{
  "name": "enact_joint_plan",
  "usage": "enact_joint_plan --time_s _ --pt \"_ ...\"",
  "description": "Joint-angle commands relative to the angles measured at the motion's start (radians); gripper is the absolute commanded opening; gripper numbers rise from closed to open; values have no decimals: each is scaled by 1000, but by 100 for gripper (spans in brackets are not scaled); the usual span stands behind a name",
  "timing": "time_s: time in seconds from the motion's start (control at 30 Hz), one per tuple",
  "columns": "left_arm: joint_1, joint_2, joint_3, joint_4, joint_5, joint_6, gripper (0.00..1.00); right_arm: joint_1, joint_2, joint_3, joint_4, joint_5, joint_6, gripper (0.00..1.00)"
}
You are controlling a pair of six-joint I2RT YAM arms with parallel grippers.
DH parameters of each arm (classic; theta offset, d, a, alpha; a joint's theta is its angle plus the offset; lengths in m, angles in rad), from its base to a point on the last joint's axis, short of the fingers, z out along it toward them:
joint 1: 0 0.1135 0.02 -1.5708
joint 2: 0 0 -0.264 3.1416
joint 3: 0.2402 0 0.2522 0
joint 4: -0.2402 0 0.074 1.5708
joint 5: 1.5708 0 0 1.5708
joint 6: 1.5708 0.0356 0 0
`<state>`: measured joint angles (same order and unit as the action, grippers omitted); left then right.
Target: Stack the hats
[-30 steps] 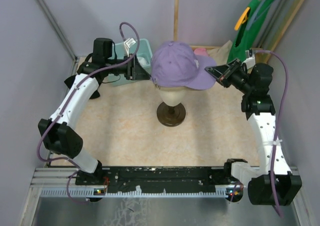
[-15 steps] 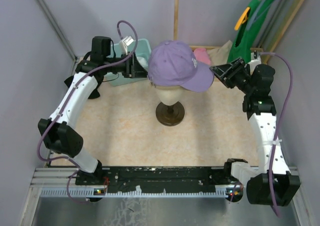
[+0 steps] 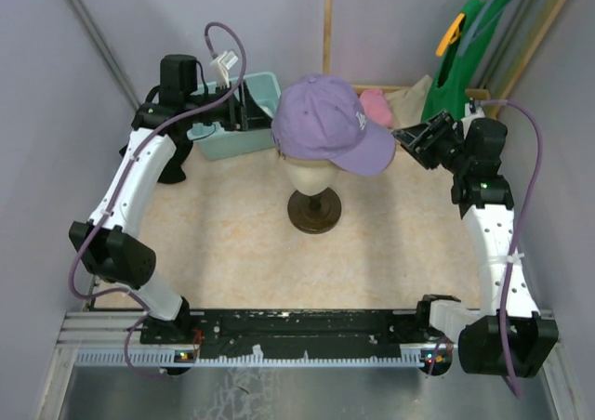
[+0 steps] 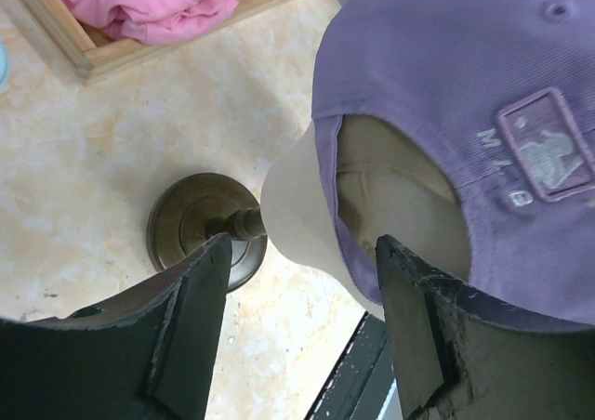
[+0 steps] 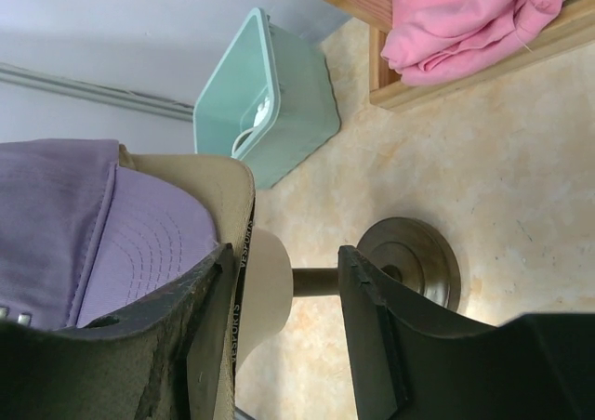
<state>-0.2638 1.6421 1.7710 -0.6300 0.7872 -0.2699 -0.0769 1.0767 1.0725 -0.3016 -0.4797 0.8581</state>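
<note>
A purple cap (image 3: 325, 127) sits on a pale mannequin head (image 3: 311, 174) on a dark stand (image 3: 317, 211) in the middle of the table. A tan cap lies under it: it shows through the back opening in the left wrist view (image 4: 395, 192) and as a tan brim in the right wrist view (image 5: 209, 178). My left gripper (image 3: 258, 113) is open just behind the cap (image 4: 483, 95), its jaws apart and empty (image 4: 302, 253). My right gripper (image 3: 411, 139) is open beside the brim (image 5: 139, 243), touching nothing (image 5: 284, 257). The black cap lies on the table under my left arm, and the white cap is in the teal bin.
A teal bin (image 3: 223, 141) stands at the back left under my left arm. A pink cloth (image 3: 375, 104) lies in a wooden tray (image 3: 409, 90) at the back. A green top (image 3: 465, 48) hangs at the back right.
Both grippers have let go of the purple cap and drawn back, the left up and slightly to the left, the right slightly to the right. The cap's brim has settled lower.
</note>
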Motion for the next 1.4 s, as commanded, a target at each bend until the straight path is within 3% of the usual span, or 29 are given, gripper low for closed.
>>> enact_joint_plan --time_s 0.0,0.17,0.37,0.63,0.77,1.0,1.03,1.2,1.37 --pt "21 -35 40 62 21 -65 70 -6 0 32 -25 29 -37 48" --pt "46 -52 45 83 15 -101 72 -6 3 30 -20 23 -38 48" --pt "125 -112 -70 94 -224 -130 75 -7 6 37 -16 27 -40 52" --pt "269 -128 -263 206 -537 -174 80 -7 4 7 0 22 -58 80" --pt "338 -99 -317 211 -673 -211 82 -6 -5 -24 16 10 -56 87" --pt "545 -83 -442 284 -669 -330 90 -7 -42 -70 46 7 -48 91" --pt "563 -78 -452 306 -658 -341 95 -8 -43 -72 51 7 -47 92" --pt "604 0 -436 323 -665 -358 99 -14 -32 -80 61 1 -47 99" --pt "614 77 -393 264 -701 -317 99 -32 -22 -77 64 0 -49 99"
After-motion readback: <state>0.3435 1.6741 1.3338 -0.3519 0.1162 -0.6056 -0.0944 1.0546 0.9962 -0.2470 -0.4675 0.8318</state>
